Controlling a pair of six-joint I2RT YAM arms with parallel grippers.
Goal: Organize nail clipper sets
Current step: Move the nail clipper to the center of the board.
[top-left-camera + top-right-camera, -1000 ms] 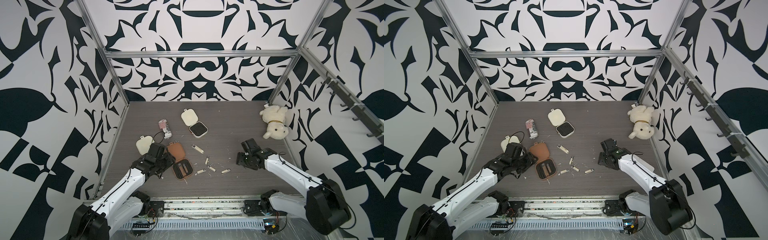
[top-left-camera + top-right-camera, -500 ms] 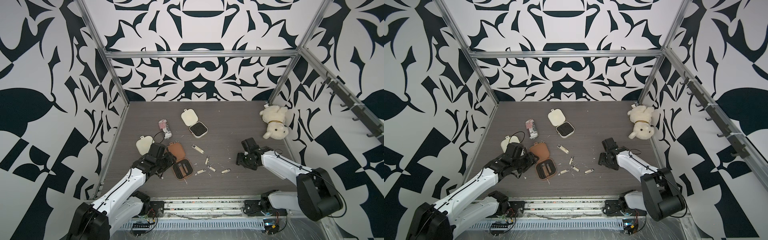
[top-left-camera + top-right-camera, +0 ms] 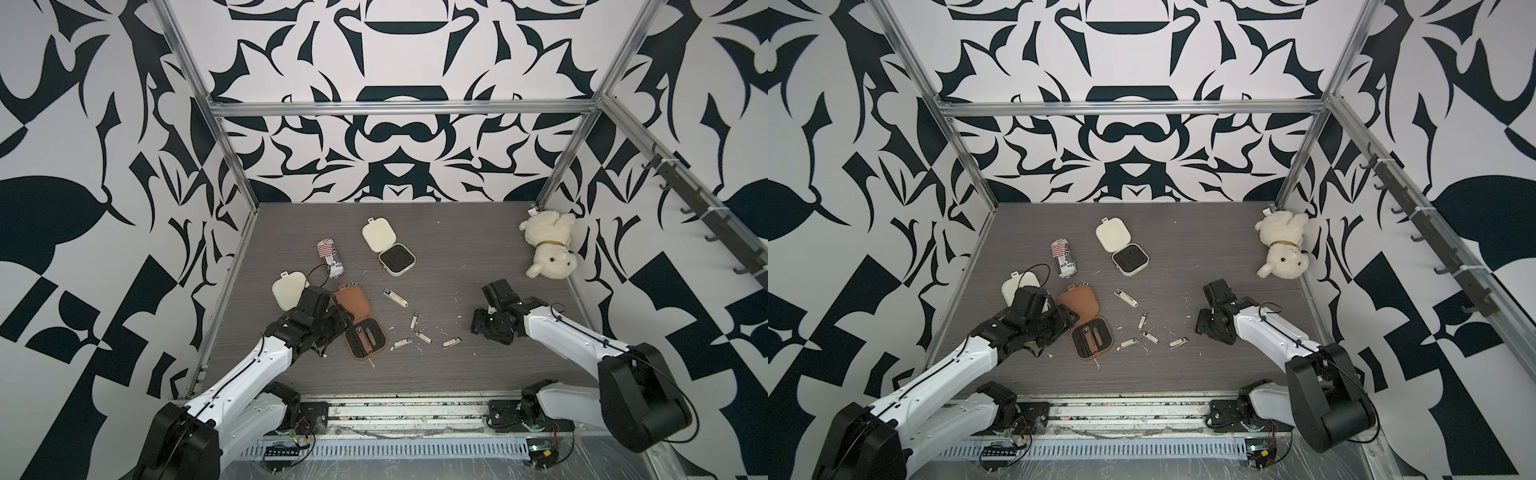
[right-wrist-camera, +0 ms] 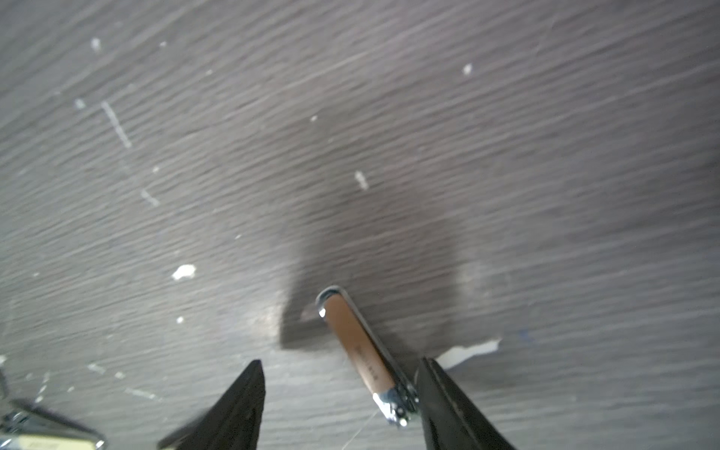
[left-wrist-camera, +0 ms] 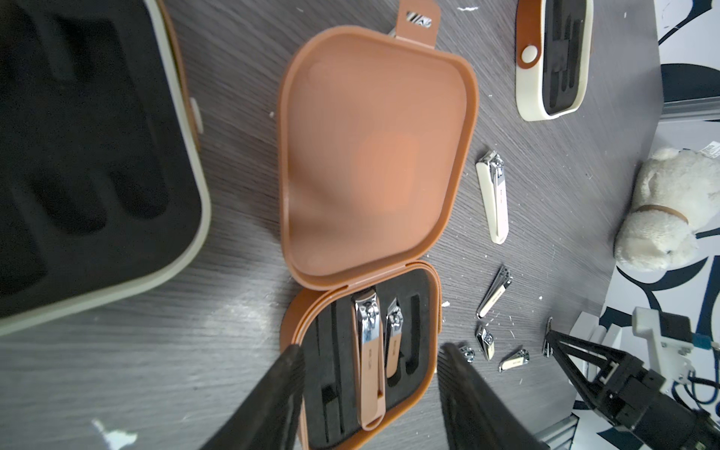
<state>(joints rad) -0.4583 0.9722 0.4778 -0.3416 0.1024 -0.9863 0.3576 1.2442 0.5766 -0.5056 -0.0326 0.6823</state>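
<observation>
Brown clipper [image 4: 360,346] flat, long axis slanting between parted fingers of right gripper [image 4: 341,361], head end seemingly against one; left gripper [image 5: 371,346] likewise parted.

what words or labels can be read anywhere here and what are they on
Nothing reads clearly.
Striped can: dark letters, too crumpled and small.
Large clipper in the brown case: handle print too small.
Brown clipper by the right gripper: print blurred.
</observation>
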